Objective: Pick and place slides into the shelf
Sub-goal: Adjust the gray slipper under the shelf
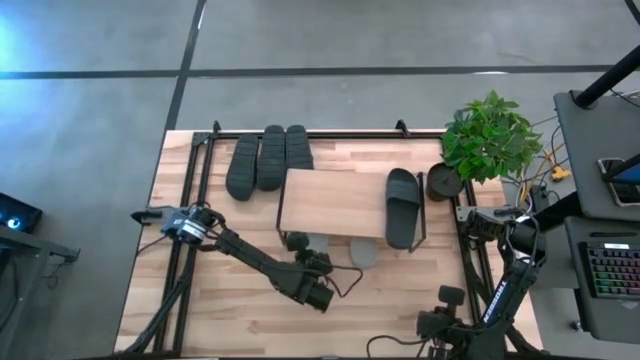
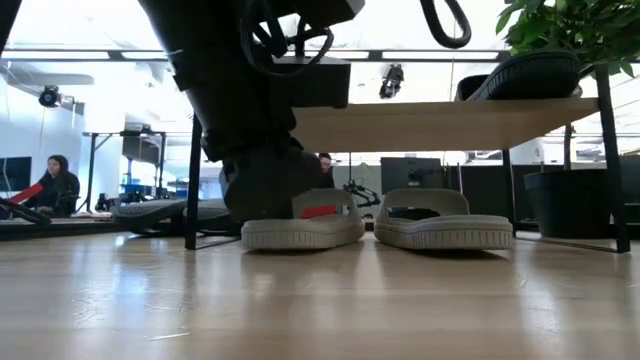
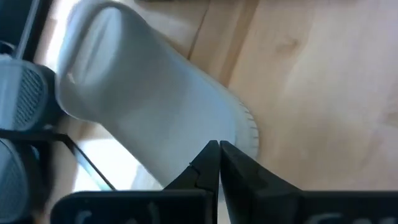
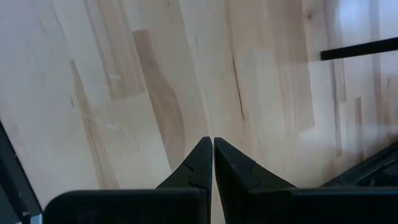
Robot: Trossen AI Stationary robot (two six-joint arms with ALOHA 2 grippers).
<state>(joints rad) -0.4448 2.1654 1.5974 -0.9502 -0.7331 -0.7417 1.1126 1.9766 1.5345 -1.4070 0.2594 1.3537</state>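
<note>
The shelf [image 1: 330, 203] stands mid-table, and one black slide [image 1: 403, 207] lies sole down on its wooden top. Two light grey slides [image 2: 302, 228] [image 2: 443, 227] rest on their soles on the table at the shelf's near edge, partly under the board. Three dark slides [image 1: 268, 160] lie side by side past the shelf's far left corner. My left gripper [image 3: 219, 147] is shut, slanting down at the left grey slide [image 3: 155, 106]. My right gripper [image 4: 212, 142] is shut above bare table at the near right [image 1: 447, 308]. My left gripper has its shut fingertips at the rounded end [image 3: 245, 127] of the left light grey slide, coming from the table's near side and slanting down. I cannot tell whether they touch it. The slide lies flat on the table.
A potted plant [image 1: 490, 135] stands at the table's far right corner beside the shelf. Black frame rails [image 1: 195, 180] run along the table's left side. A keyboard [image 1: 612, 270] sits on a stand off the right edge. A person [image 2: 55, 185] sits far behind the table.
</note>
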